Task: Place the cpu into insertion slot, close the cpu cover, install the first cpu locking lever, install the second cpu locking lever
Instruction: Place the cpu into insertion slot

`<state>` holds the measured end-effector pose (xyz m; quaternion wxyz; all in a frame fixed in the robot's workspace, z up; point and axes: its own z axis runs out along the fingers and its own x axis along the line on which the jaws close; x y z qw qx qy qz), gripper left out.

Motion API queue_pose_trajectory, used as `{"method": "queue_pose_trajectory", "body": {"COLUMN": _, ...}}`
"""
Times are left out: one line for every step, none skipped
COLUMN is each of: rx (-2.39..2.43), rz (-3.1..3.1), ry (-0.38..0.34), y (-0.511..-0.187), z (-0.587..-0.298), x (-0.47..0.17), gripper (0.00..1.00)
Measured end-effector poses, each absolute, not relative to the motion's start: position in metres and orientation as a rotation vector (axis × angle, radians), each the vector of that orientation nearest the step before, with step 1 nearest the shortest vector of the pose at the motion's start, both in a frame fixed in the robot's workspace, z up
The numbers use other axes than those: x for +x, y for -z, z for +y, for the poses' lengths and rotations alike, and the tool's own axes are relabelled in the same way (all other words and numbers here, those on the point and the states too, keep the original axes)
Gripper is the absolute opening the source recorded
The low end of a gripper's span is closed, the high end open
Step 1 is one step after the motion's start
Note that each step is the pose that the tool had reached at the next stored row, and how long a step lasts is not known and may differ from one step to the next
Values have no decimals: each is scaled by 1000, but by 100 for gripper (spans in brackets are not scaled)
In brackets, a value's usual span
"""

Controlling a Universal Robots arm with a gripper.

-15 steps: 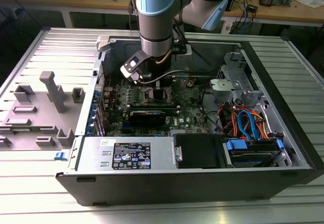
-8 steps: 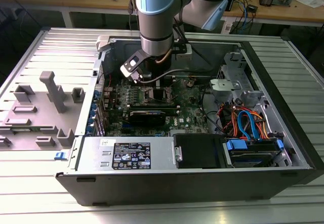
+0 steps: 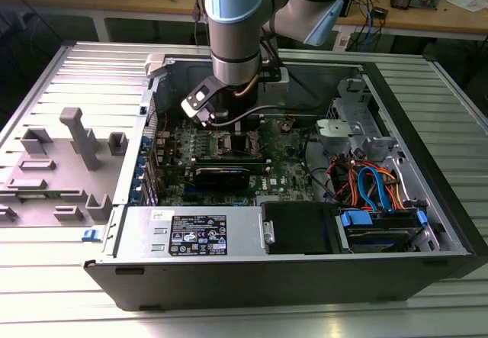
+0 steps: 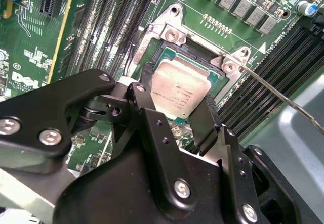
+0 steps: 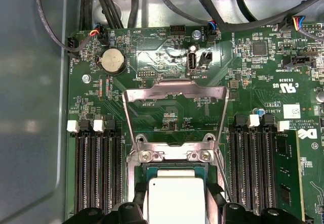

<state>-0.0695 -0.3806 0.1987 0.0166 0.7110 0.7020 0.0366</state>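
Note:
The silver-topped cpu point(image 4: 177, 90) lies inside the rim of the dark insertion slot point(image 4: 167, 57) on the green motherboard. My gripper point(image 4: 178, 91) stands over it, one black finger against each of two opposite sides. The first wrist view shows the cpu point(image 5: 174, 198) between the two fingers point(image 5: 139, 196), with the slot's rim point(image 5: 174, 169) just beyond. The cpu cover point(image 5: 174, 89) is swung open, away from the slot. A thin wire locking lever point(image 4: 283, 100) sticks out free beside the socket. In the exterior view the gripper point(image 3: 229, 122) reaches down into the open computer case.
Long black RAM slots point(image 5: 96, 173) flank the socket on both sides. A power supply point(image 3: 194, 235) and a drive bay with blue and orange cables point(image 3: 374, 193) sit along the case's near side. Grey fixtures point(image 3: 72, 155) stand on the table at the exterior view's left.

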Motion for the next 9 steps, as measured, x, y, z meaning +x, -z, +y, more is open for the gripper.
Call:
{"method": "queue_pose_trajectory", "body": {"rx": 2210, "rz": 2182, "ry": -114, "y": -199, "z": -381, "x": -69, "gripper": 54}}
{"method": "queue_pose_trajectory", "body": {"rx": 2210, "rz": 2182, "ry": -114, "y": -199, "z": -381, "x": -69, "gripper": 54}}
{"method": "queue_pose_trajectory", "body": {"rx": 2210, "rz": 2182, "ry": -114, "y": -199, "z": -381, "x": -69, "gripper": 54}}
{"method": "queue_pose_trajectory", "body": {"rx": 2210, "rz": 2182, "ry": -114, "y": -199, "z": -381, "x": -69, "gripper": 54}}
{"method": "queue_pose_trajectory", "body": {"rx": 2210, "rz": 2182, "ry": -114, "y": -199, "z": -381, "x": -69, "gripper": 54}}
{"method": "queue_pose_trajectory", "body": {"rx": 2210, "rz": 2183, "ry": -114, "y": -198, "z": -381, "x": -69, "gripper": 54}}
{"method": "queue_pose_trajectory", "body": {"rx": 2210, "rz": 2182, "ry": -115, "y": -198, "z": -381, "x": -69, "gripper": 54}}
{"method": "queue_pose_trajectory", "body": {"rx": 2210, "rz": 2182, "ry": -114, "y": -198, "z": -381, "x": -69, "gripper": 54}}
{"method": "queue_pose_trajectory", "body": {"rx": 2211, "rz": 2183, "ry": -115, "y": -199, "z": -380, "x": -69, "gripper": 54}}
